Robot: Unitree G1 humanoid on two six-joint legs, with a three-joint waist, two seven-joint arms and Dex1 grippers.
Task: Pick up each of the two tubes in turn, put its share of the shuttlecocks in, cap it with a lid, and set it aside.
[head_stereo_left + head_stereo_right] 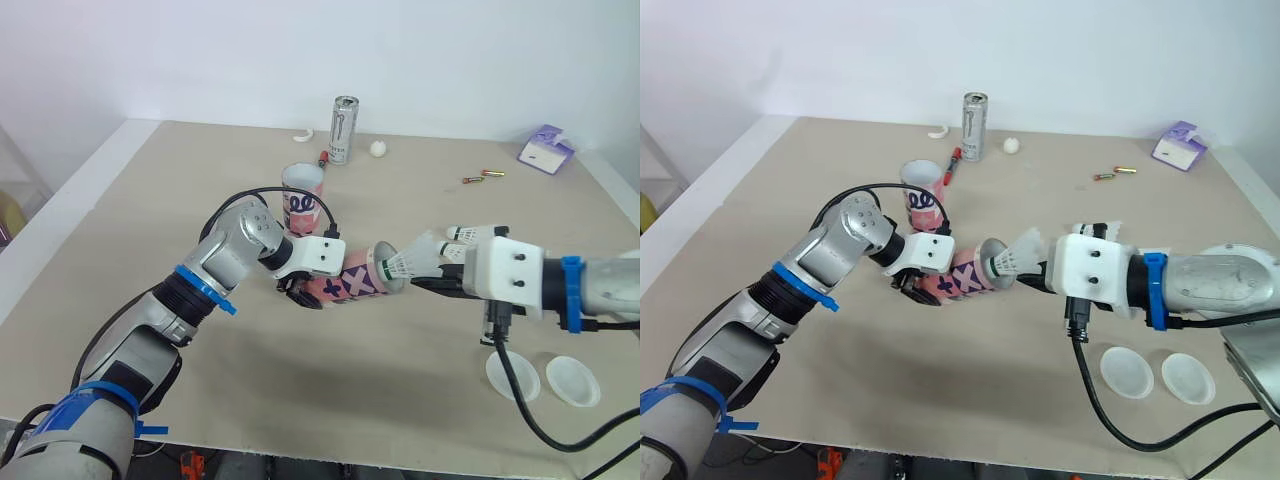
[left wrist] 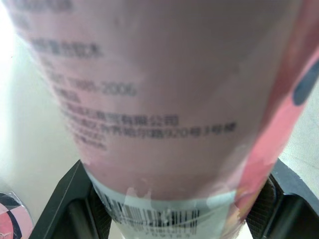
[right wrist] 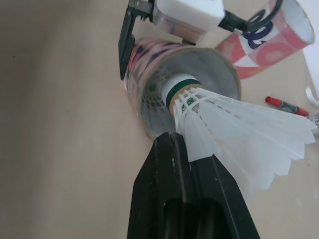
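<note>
My left gripper (image 1: 300,290) is shut on a pink patterned tube (image 1: 355,280), held on its side just above the table with its open mouth facing right. In the left wrist view the tube (image 2: 164,99) sits between both black fingers (image 2: 75,204). My right gripper (image 1: 425,283) is shut on a white shuttlecock (image 1: 415,260) by its feather skirt. The green-banded cork of the shuttlecock (image 3: 234,129) is just inside the tube's mouth (image 3: 219,64). A second pink tube (image 1: 302,200) stands upright behind the left gripper. More shuttlecocks (image 1: 470,233) lie behind the right gripper.
Two white lids (image 1: 512,375) (image 1: 572,380) lie near the front edge on the right. At the back stand a silver can (image 1: 343,128), a red pen (image 1: 323,158), a white ball (image 1: 378,148), small batteries (image 1: 483,177) and a purple box (image 1: 545,150).
</note>
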